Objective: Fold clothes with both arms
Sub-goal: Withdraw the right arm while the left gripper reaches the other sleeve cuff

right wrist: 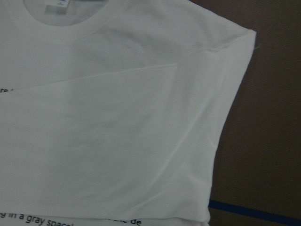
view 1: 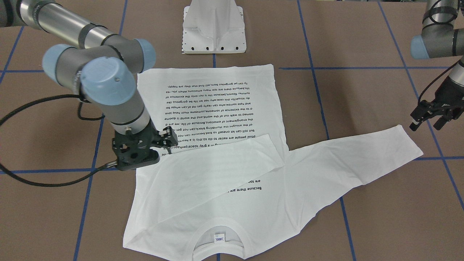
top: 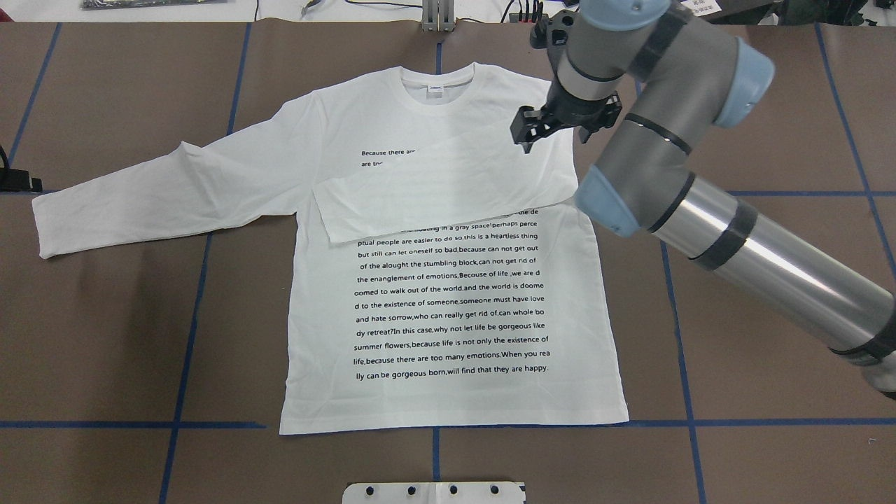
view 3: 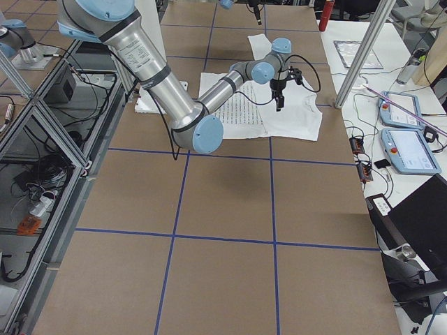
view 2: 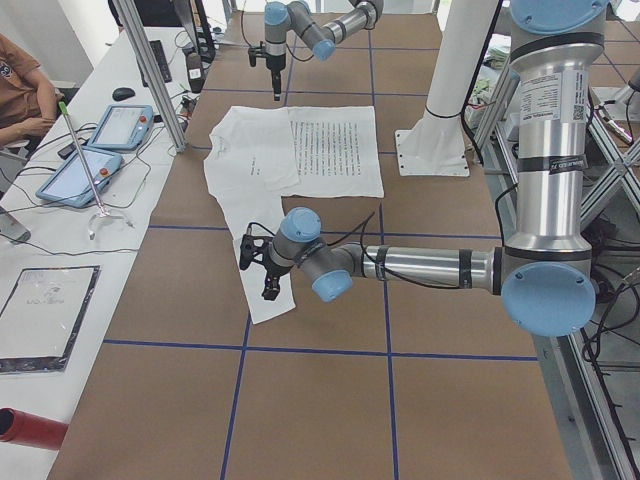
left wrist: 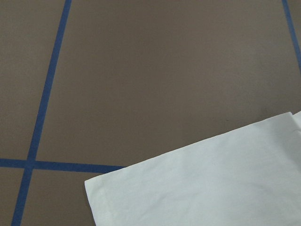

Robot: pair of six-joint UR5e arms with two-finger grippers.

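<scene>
Overhead exterior: shirt (top: 448, 301) flat on table (top: 735, 315), print up, collar far. Right sleeve (top: 448, 189) folded across chest, left sleeve (top: 168, 189) stretched out left. Right tool (top: 551, 133) spread, empty, at right shoulder. Left tool (view 1: 427, 123) spread, empty, near left cuff.

Bright, even overhead light — shadows on the bench (top: 105, 336) are faint. The white T-shirt (top: 448, 301) nearly washes out; a glare streak runs along the right arm (top: 756, 252). The right wrist view is dimmer, softly blurred.

T-shirt (top: 448, 315) reads "they are happy"
</scene>
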